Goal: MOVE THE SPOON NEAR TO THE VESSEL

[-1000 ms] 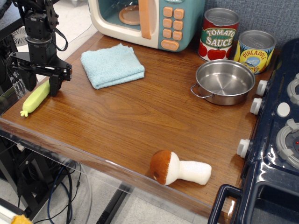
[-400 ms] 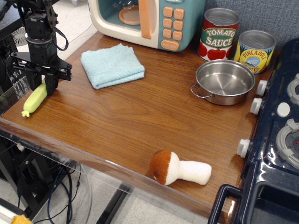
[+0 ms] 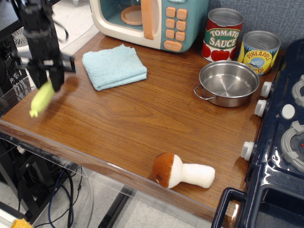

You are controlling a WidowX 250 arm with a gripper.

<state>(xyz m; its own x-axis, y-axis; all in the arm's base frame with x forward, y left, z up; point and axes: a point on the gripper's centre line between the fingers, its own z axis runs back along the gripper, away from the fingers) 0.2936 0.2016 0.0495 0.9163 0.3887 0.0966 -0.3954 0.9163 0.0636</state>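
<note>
The spoon shows as a plump lime yellow-green shape at the table's far left edge, blurred by motion and tilted, its lower tip pointing front-left. Its upper end is hidden behind my gripper. My gripper comes down from above, and its black fingers are shut on the upper end of the spoon. The vessel, a shallow shiny steel pan with loop handles, sits far to the right, in front of the cans and empty.
A folded light-blue cloth lies just right of my gripper. A toy microwave stands at the back. Tomato sauce and pineapple cans stand behind the pan. A plush mushroom lies near the front edge. A toy stove bounds the right.
My fingers have closed on the spoon. The spoon has shifted slightly right and up off its resting spot and now appears blurred with motion.
</note>
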